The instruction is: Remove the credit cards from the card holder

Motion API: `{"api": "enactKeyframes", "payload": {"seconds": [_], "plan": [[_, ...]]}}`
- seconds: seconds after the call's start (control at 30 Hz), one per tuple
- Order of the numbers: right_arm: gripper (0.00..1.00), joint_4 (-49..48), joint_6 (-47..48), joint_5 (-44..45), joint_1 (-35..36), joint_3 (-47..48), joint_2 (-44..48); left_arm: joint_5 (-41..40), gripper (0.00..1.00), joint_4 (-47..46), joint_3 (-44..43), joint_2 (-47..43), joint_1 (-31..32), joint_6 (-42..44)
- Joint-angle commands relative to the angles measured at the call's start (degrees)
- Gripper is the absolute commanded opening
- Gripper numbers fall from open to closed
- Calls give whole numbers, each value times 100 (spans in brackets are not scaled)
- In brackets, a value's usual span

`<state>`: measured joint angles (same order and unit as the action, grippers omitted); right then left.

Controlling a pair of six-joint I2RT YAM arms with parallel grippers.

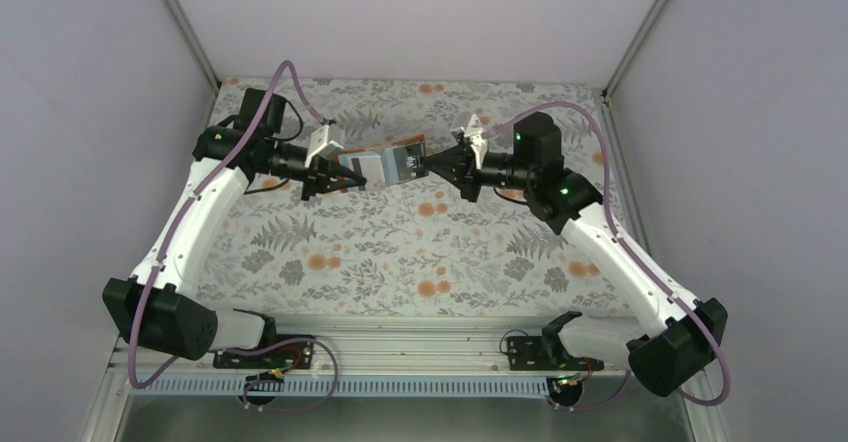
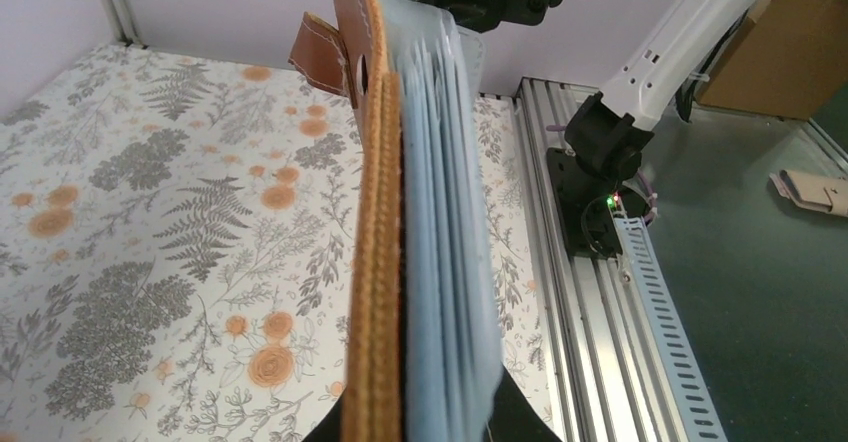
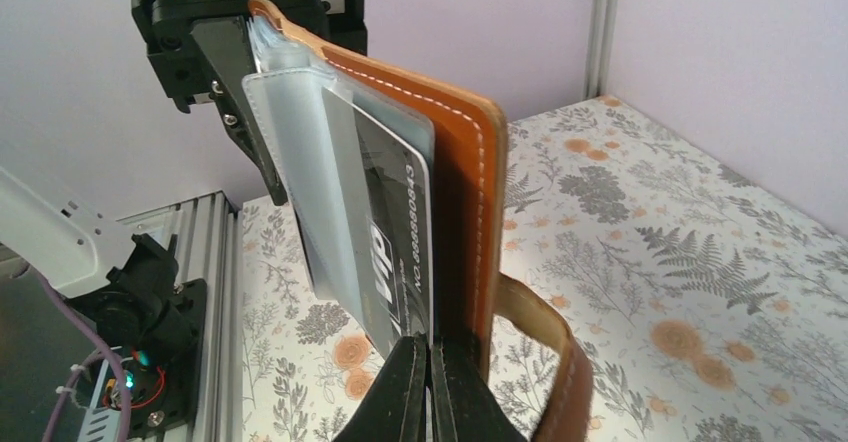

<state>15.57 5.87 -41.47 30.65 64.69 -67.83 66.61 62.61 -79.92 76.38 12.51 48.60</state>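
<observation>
Right pincer (image 3: 432, 402) nearest, nipped shut, seemingly on black card (image 3: 395, 242) corner. Best pull straight out along its pocket, keeping clear of the leather. Card holder (image 3: 465, 192) aloft, open, above desk (image 3: 650, 292). Left pincer (image 2: 425, 430) clamps the far end. Count: one card showing, one holder; no other cards visible.

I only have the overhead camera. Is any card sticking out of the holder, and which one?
Observer: Yes, the black card with white marks sits partly out of a pale sleeve in the card holder.
Operator: What is the right gripper on?
Observer: The right gripper looks pinched on that card's lower edge.
Operator: And the left?
Observer: The left gripper clamps the holder's opposite end; its blue-grey pockets show edge-on, no card colours visible.
</observation>
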Motion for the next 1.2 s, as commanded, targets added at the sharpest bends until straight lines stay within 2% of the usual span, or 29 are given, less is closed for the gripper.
{"api": "enactKeyframes", "payload": {"seconds": [0.0,0.23,0.47,0.57,0.7,0.8,1.03,1.17], "plan": [[4,42,47,343,-252,-82,196,198,2,-182,33,-132,-40,-87],[4,233,-276,791,-769,-97,240,-965,2,-1421,314,-138,-329,-1642],[4,453,-1301,716,-1691,9,-454,-1893,2,-2114,488,-129,-636,-2444],[4,29,-2293,601,-2112,-293,-793,-1890,2,-2148,511,-165,-690,-2487],[4,-1473,-4196,698,-2418,-1399,-711,-1811,2,-2156,522,-202,-713,-2491],[4,-2178,-5287,1281,-2443,-1928,-653,-1772,2,-2169,537,-185,-715,-2509],[4,-3084,-7923,2675,-2433,-3147,-313,-1702,2,-2185,572,-186,-715,-2504],[4,-3071,-9693,3742,-2376,-3895,142,-1670,2,-2171,566,-171,-720,-2504]]}}
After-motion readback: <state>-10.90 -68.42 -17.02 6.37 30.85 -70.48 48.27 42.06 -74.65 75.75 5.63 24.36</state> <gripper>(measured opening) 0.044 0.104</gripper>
